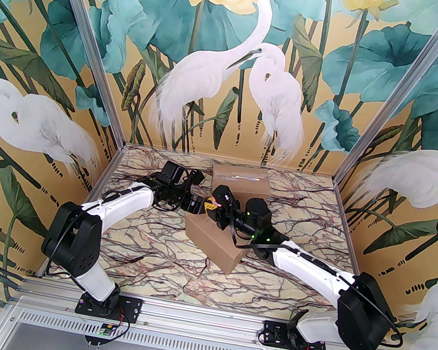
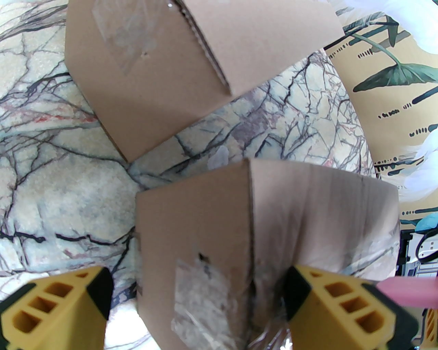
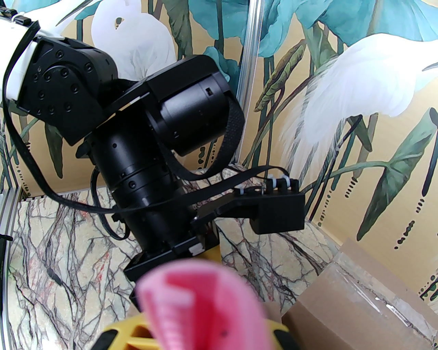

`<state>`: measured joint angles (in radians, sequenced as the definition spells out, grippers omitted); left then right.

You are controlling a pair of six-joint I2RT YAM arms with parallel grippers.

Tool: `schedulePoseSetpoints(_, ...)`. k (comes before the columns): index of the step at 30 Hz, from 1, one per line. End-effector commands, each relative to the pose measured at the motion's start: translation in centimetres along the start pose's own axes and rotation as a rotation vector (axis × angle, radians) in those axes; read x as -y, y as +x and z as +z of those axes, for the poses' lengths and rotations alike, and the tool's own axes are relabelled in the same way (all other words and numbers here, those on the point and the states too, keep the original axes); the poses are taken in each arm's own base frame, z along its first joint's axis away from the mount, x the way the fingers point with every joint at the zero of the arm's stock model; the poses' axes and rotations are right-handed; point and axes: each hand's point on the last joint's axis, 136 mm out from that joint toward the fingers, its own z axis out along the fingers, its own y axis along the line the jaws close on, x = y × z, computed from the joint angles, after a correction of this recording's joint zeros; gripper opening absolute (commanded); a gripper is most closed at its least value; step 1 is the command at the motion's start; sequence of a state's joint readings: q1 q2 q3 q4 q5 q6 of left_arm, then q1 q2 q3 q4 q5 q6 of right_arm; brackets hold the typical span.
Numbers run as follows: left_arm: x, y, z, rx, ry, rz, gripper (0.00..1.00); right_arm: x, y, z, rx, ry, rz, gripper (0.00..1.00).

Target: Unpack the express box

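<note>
Left gripper [image 2: 195,288] spread astride clear tape [image 2: 200,300] on end of brown cardboard express box [image 1: 213,242], centre of marble table [image 1: 134,251] | right gripper [image 3: 196,336] clenched on blurred pink object [image 3: 198,300] | risk: pressing tape while box is unclamped may skid it into second cardboard box [image 1: 240,182] by far edge

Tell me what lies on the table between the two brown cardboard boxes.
The stretch is bare: the left wrist view shows marble-patterned tabletop between the near brown cardboard box and the far brown cardboard box.
</note>
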<state>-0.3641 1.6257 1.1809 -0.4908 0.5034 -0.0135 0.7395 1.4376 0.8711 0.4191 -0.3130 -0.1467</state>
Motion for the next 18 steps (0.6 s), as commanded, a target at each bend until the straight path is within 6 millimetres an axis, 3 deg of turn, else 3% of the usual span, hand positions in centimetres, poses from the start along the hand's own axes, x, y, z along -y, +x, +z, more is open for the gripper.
schedulePoseSetpoints(1,-3.0,4.6,0.9,-0.153,-0.137,-0.04,0.87,1.1,-2.4,0.5,0.086,0.022,-0.015,0.0)
schedulePoseSetpoints(7,-2.7,4.1,0.5,-0.131,-0.135,-0.029,0.87,1.6,-3.3,0.3,0.115,0.033,0.005,0.0)
schedulePoseSetpoints(18,-2.3,3.6,0.3,-0.115,-0.12,-0.011,0.87,1.6,-2.3,0.6,0.12,-0.001,0.052,0.0)
